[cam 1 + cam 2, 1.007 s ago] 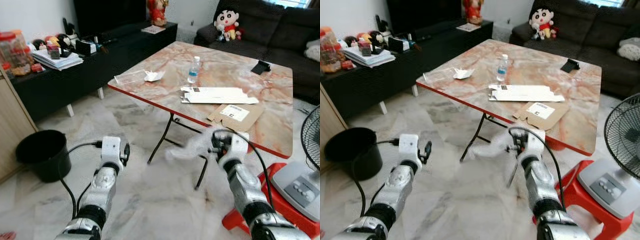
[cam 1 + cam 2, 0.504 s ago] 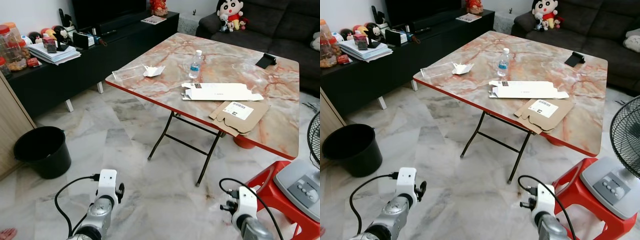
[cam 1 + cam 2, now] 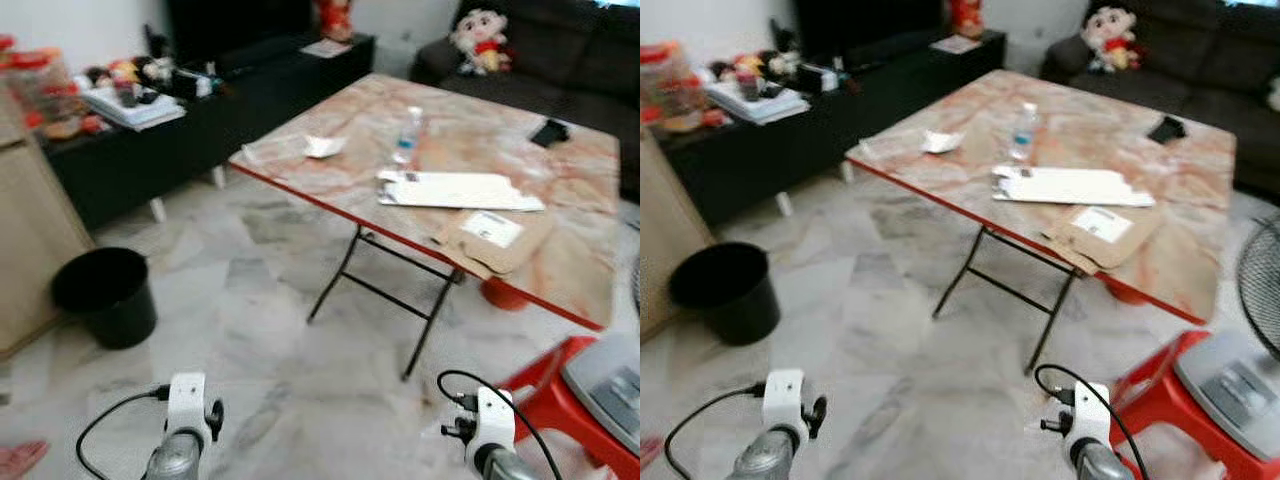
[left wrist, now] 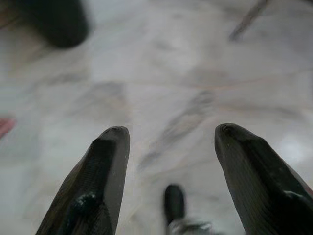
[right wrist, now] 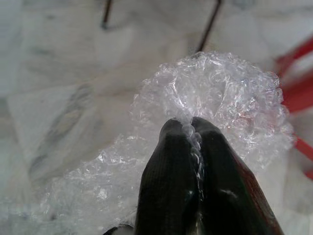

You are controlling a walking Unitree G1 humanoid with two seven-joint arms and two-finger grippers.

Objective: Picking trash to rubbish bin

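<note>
The right tool (image 5: 188, 128) is clenched on a wad of bubble wrap (image 5: 215, 98), pinched between both black fingers and held low above the marble floor (image 3: 260, 330). The left tool (image 4: 168, 142) is released, fingers spread, carrying nothing and hanging over bare floor. Judged from this, one piece of trash is in hand but not yet delivered: the black rubbish bin (image 3: 108, 296) stands on the floor at the far left, well apart from the right tool, so carrying and dropping remain. More items lie on the table (image 3: 580, 230): a flattened white carton (image 3: 460, 189), a brown cardboard piece (image 3: 492, 238) overhanging the near edge, a water bottle (image 3: 408, 136), a clear plastic sheet (image 3: 272, 151) and a crumpled white paper (image 3: 325, 146) near the far-left corner. Whether all count as trash cannot be told. Open floor lies between the robot and the bin. Obstacles to respect: the red-trimmed table edge and folding legs (image 3: 385, 290) ahead, the red stool (image 3: 560, 385) at the near right, and the wooden cabinet (image 3: 30, 240) just beside the bin. The head views are blurred.
</note>
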